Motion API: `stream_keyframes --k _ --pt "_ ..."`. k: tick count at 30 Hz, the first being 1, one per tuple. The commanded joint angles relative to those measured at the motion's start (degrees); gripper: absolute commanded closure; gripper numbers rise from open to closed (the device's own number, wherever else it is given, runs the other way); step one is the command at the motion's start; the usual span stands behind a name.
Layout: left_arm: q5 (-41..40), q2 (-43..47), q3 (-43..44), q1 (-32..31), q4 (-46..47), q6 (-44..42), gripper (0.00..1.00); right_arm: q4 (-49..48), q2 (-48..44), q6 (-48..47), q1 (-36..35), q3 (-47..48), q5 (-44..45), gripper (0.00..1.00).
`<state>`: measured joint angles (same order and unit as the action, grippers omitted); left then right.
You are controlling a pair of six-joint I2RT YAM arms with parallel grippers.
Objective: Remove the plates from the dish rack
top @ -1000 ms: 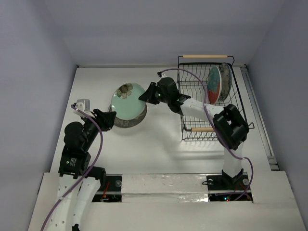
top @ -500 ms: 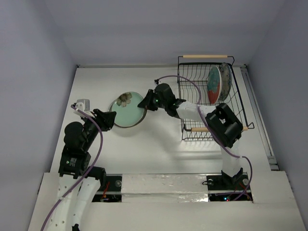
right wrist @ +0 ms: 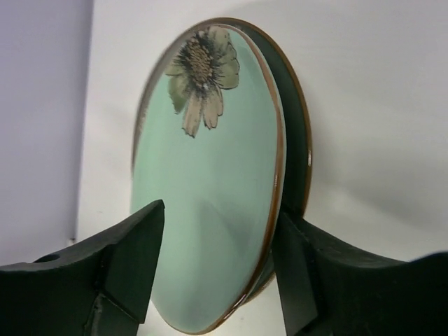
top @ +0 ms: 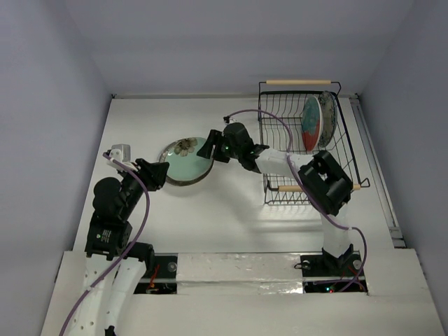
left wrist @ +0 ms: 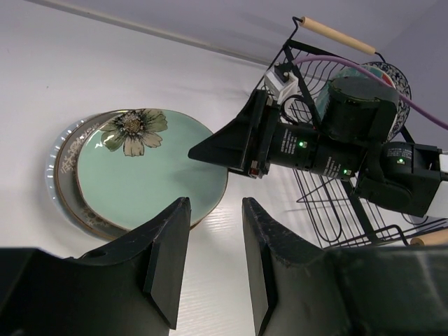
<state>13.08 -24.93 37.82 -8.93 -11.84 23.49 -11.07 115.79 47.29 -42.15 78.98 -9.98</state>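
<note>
A pale green plate with a flower motif (top: 185,161) lies tilted on a stack, over a grey-brown plate (left wrist: 70,203) and a white plate (left wrist: 50,164). My right gripper (top: 207,145) is at the green plate's right rim. In the right wrist view (right wrist: 218,217) its jaws stand wide apart on either side of the green plate's rim (right wrist: 210,189). My left gripper (top: 159,171) is open and empty, low at the stack's near-left side (left wrist: 215,206). The black wire dish rack (top: 280,126) holds a teal-and-red-orange plate (top: 311,124) and a blue floral plate (top: 327,119), both upright.
The rack's wooden handles lie at its far end (top: 299,82) and near end (top: 295,187). The right arm's forearm reaches across the rack's left side. A purple cable (top: 269,115) loops over the rack. Grey walls close in the white table on the left, back and right.
The right gripper carried the tilted green plate left and down. The plate still lies tilted on the stack and the jaws have spread. The left arm has not moved.
</note>
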Motion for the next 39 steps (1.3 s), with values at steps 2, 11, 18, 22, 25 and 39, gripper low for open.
stream_keyframes --k 2,11,18,22,25,39 --pt "0.2 0.5 -0.7 0.1 2.5 0.1 0.67 1.8 -4.3 -5.7 -1.4 2.8 7.5 0.32" --pt "0.7 0.4 -0.7 0.1 2.7 0.2 0.67 10.1 -8.4 -13.9 -1.4 2.7 19.9 0.22" --pt "0.8 0.4 -0.7 0.1 2.8 0.2 0.67 14.6 -13.4 -19.2 -1.4 2.5 26.4 0.62" --pt "0.9 0.3 -0.7 0.1 2.7 0.1 0.67 18.5 -21.6 -26.3 -0.9 1.4 38.3 1.0" --pt "0.9 0.5 -0.7 0.1 2.7 0.1 0.67 22.8 -27.4 -30.0 2.8 0.7 47.0 1.0" --pt "0.8 1.3 -0.7 -0.4 2.5 0.1 0.67 32.1 -30.5 -36.2 27.0 0.9 48.5 0.51"
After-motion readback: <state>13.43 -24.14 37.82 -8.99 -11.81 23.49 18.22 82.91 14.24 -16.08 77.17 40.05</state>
